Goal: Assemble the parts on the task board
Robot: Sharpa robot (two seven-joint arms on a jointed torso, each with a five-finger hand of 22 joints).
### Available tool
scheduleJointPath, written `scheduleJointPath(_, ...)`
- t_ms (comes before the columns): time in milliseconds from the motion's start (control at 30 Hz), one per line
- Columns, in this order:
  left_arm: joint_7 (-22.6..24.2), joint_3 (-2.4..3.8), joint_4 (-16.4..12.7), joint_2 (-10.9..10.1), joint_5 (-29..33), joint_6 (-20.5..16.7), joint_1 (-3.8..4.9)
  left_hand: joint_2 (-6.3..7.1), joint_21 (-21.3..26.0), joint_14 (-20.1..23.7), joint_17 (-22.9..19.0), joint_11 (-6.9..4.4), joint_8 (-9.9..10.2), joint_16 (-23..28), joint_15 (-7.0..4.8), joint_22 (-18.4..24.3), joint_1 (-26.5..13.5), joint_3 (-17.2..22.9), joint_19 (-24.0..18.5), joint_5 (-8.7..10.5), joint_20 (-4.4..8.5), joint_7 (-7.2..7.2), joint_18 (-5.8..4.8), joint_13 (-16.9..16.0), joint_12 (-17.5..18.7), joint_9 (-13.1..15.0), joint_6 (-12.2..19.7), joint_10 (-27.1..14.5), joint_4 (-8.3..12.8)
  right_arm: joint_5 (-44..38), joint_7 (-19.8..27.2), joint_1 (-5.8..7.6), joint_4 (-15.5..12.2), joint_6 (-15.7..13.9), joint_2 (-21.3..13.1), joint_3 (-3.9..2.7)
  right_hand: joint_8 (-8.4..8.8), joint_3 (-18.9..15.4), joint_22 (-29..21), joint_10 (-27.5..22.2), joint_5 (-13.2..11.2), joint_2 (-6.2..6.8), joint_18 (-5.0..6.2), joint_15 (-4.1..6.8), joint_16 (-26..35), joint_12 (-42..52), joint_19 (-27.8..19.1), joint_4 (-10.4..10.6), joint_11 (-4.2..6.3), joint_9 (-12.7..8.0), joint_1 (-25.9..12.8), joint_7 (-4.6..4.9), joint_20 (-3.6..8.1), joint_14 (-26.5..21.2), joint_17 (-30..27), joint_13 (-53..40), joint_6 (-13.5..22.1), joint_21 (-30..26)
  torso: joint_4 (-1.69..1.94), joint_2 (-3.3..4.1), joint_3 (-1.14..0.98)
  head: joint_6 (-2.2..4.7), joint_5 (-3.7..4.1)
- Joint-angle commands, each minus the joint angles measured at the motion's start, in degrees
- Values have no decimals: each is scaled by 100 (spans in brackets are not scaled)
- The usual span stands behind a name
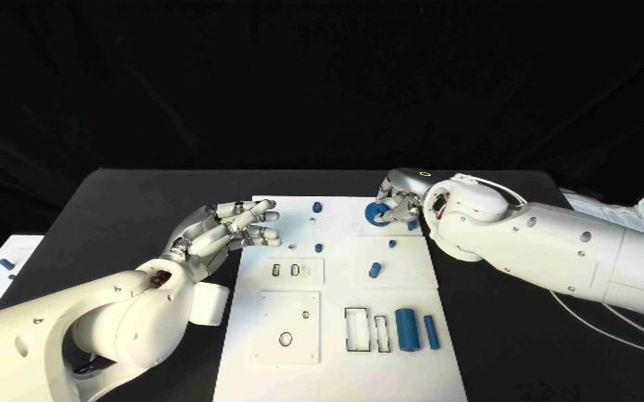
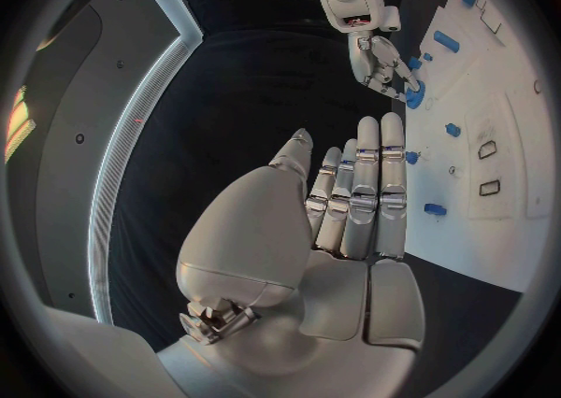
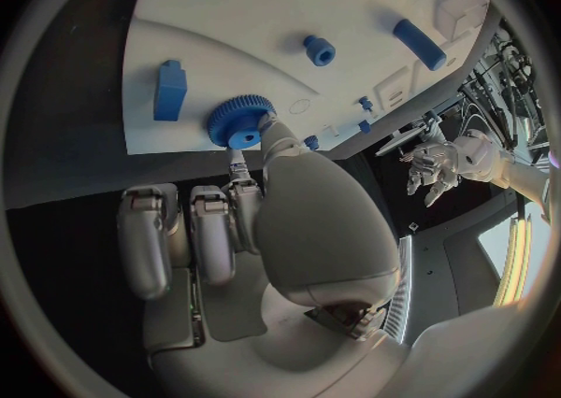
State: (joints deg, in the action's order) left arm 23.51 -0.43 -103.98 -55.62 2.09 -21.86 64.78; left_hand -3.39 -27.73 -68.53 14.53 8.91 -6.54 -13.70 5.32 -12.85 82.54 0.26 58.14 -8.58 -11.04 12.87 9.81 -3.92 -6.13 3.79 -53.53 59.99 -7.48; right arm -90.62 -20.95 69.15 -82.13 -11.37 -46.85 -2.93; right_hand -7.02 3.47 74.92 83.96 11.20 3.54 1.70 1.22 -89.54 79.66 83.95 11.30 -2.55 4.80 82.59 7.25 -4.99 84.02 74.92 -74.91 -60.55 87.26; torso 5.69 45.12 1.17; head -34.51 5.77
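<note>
The white task board (image 1: 336, 346) lies in the middle of the black table. A blue gear (image 1: 380, 211) sits at its far edge. My right hand (image 1: 407, 199) is at the gear, and in the right wrist view the thumb and a finger (image 3: 266, 129) are closing on the gear (image 3: 239, 120) while the other fingers stay curled. My left hand (image 1: 236, 225) hovers over the board's left edge with its fingers (image 2: 365, 183) stretched out straight and nothing in it. From the left wrist, the right hand (image 2: 380, 57) shows by the gear (image 2: 415, 94).
A thick blue cylinder (image 1: 406, 329) (image 1: 431, 331) and a slim blue bar (image 1: 382, 332) lie at the board's near right. A blue block (image 1: 374, 270) and small pegs (image 1: 316, 206) stand further in. A white board sits at the table's left (image 1: 11, 262) edge and crumpled white sheeting at its right (image 1: 604, 205).
</note>
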Motion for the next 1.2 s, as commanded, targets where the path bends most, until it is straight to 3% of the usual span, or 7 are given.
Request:
scheduleJointPath(33,34,4,-11,4,11,123,7,11,-21,-28,6,21,25,26,-15,-9,44,-4,-5,25,11,5,49,6,29,-6,-23,25,37,-623,-151,-69,-37,261,5,35,-66,34,949,148,-54,-34,-49,61,-35,25,288,-80,59,39,128,-48,40,592,1486,-651,-110,39,6,-1,0,-9,2)
scheduleJointPath(233,30,4,-13,0,11,126,7,11,-21,-28,6,21,25,26,-15,-9,44,-4,-5,25,11,5,49,6,29,-6,-23,25,37,-1039,-157,-108,-145,76,-3,35,-74,242,1012,153,-139,-99,-62,94,-43,38,321,-209,95,60,271,-82,78,596,1503,-685,-196,65,6,-2,2,-5,3)
scheduleJointPath(500,27,4,-14,1,11,134,7,11,-21,-28,6,21,25,26,-15,-9,44,-4,-5,25,11,5,49,6,29,-6,-23,25,37,-1000,-12,-138,-437,-520,-1,34,-44,514,1095,164,468,-89,-79,118,-43,41,366,-199,121,80,102,-106,109,596,1502,-726,-260,100,11,-1,1,5,-10)
scheduleJointPath(733,26,4,-13,4,11,136,7,11,-21,-28,6,21,25,26,-15,-9,44,-4,-5,25,11,5,49,6,29,-6,-23,25,37,-1112,-19,-133,-731,-881,96,33,-18,653,1119,161,657,-51,-84,121,-41,19,379,-209,122,85,37,-106,112,595,1499,-726,-260,110,16,-3,10,19,-31)
scheduleJointPath(933,24,4,-15,8,11,139,7,11,-21,-28,6,21,25,26,-15,-9,44,-4,-5,25,11,5,49,6,29,-6,-23,25,37,-1390,-32,-120,-818,-944,361,36,-3,693,1142,158,643,-39,-89,119,-40,8,392,-199,116,85,-6,-101,111,595,1495,-724,-250,119,24,-2,12,21,-53)
scheduleJointPath(1200,23,4,-14,19,11,146,7,11,-21,-28,6,21,25,26,-15,-9,44,-4,-5,25,11,5,49,6,29,-6,-23,25,37,-1508,6,-126,-634,-900,835,91,13,758,1151,159,548,-24,-91,116,-37,0,396,-204,113,88,-49,-97,108,593,1490,-727,-247,123,28,0,11,22,-60)
